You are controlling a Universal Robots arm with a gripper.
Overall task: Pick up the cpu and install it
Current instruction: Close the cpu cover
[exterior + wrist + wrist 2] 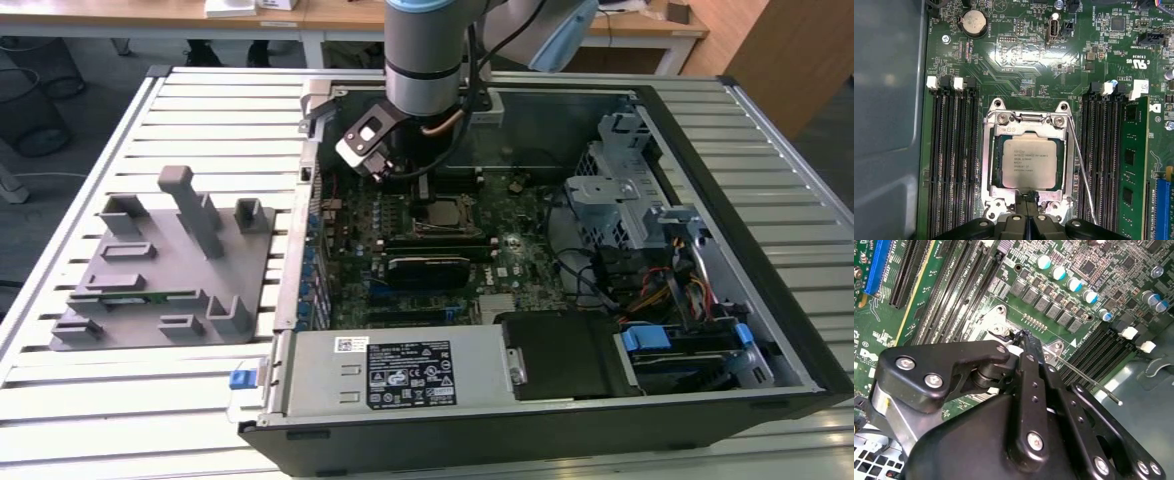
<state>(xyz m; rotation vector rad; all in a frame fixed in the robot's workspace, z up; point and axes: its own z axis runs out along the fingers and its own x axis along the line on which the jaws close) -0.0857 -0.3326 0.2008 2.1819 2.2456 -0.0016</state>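
Your gripper hangs at the edge of the socket frame, its fingers pinched together with nothing visible between them. The cpu already lies flat inside that frame on the motherboard, likely seated for clamping. The thin lever runs alongside.

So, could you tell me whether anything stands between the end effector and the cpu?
Nothing visible does. The cpu sits flat inside a metal frame, and the end effector, shut, is at that frame's edge right beside it.
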